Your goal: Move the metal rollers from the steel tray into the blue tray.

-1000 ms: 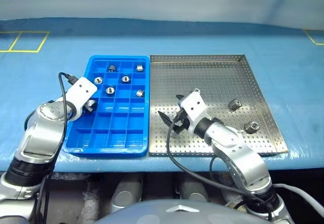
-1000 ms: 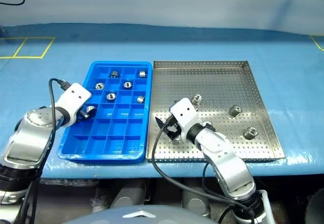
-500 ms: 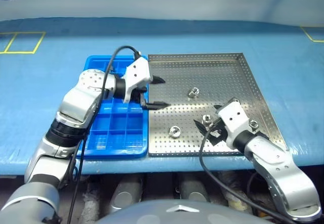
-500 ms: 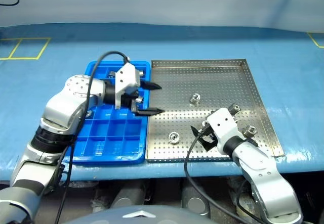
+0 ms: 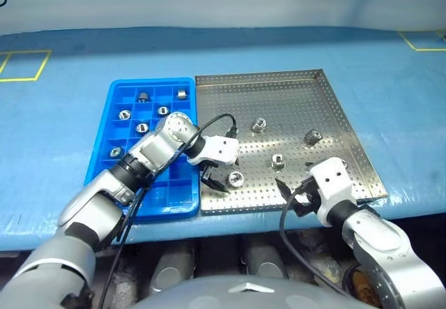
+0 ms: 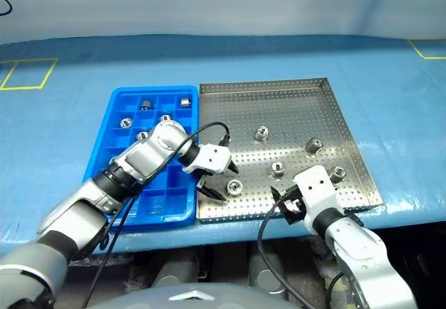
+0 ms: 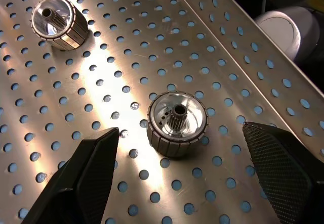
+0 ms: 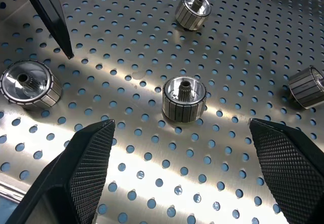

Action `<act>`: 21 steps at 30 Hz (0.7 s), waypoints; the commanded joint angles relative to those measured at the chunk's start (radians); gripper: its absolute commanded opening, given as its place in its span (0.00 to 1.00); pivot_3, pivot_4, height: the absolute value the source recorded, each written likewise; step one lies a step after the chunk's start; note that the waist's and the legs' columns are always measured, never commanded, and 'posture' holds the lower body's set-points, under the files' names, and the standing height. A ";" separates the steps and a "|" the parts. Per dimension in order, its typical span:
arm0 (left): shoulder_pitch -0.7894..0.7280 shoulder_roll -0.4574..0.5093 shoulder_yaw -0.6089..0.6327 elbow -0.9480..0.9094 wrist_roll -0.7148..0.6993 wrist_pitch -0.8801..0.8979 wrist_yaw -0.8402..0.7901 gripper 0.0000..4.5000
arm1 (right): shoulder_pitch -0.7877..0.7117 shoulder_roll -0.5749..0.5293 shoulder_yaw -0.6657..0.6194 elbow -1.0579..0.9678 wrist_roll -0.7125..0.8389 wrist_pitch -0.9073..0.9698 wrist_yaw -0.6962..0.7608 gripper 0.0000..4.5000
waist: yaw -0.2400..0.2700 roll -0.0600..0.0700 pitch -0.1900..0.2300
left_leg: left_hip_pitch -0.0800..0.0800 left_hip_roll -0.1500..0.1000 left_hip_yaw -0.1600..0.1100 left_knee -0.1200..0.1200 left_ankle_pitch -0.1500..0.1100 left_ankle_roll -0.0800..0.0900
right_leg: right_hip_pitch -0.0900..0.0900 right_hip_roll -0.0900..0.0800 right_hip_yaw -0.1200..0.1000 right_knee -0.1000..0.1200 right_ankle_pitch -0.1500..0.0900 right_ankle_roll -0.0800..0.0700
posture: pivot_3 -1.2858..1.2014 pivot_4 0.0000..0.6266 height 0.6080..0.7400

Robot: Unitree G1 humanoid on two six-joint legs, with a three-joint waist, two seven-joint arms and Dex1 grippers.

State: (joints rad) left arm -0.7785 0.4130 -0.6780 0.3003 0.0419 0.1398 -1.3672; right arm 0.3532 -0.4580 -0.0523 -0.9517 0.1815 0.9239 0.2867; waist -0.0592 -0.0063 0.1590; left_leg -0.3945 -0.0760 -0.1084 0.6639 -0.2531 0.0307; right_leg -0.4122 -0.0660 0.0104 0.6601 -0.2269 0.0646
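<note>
My left gripper (image 5: 221,171) hangs spread wide over the large perforated silver steel tray (image 5: 327,114), its black fingers (image 7: 83,176) either side of one short, shiny ribbed metal roller (image 7: 177,123) with a toothed centre bore, not touching it. My right gripper (image 5: 296,196) is spread too, near the tray's front edge. Other rollers (image 5: 260,124) lie scattered on the steel tray; several sit in the bright blue compartmented plastic tray (image 5: 110,164).

The left arm (image 5: 150,152) hides part of the blue tray (image 5: 111,155); one metal roller (image 8: 310,86) is cut off at the picture's edge.
</note>
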 commanded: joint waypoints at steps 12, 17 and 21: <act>-0.010 -0.039 0.010 0.004 0.092 -0.058 -0.009 0.38 | -0.053 0.005 0.016 -0.019 -0.012 -0.035 -0.020 1.00 | -0.016 0.000 0.000 | 0.000 0.000 0.000 0.000 0.000 0.000 | 0.000 0.000 0.000 0.000 0.000 0.001 | 0.44 0.24 1.00; -0.026 -0.003 0.134 -0.111 0.011 0.028 0.004 0.38 | -0.116 0.000 0.054 0.006 -0.007 -0.034 -0.007 1.00 | -0.013 0.000 0.000 | 0.000 0.000 0.000 0.000 0.000 0.000 | 0.000 0.001 0.000 0.001 0.000 0.000 | 0.47 0.24 1.00; -0.021 -0.001 0.332 -0.231 -0.055 0.176 0.172 0.38 | -0.227 0.022 0.125 0.041 -0.003 -0.032 -0.006 1.00 | -0.007 0.000 0.000 | 0.000 0.000 0.000 0.001 0.000 0.000 | 0.000 0.001 0.000 0.001 0.000 0.001 | 0.49 0.24 1.00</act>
State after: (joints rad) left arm -0.7802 0.4110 -0.4477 0.1433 0.0243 0.2555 -1.2701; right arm 0.1602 -0.4511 0.0508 -0.9021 0.1724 0.9147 0.2831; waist -0.0658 -0.0060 0.1590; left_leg -0.3947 -0.0758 -0.1084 0.6647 -0.2530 0.0309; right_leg -0.4128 -0.0654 0.0108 0.6610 -0.2264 0.0653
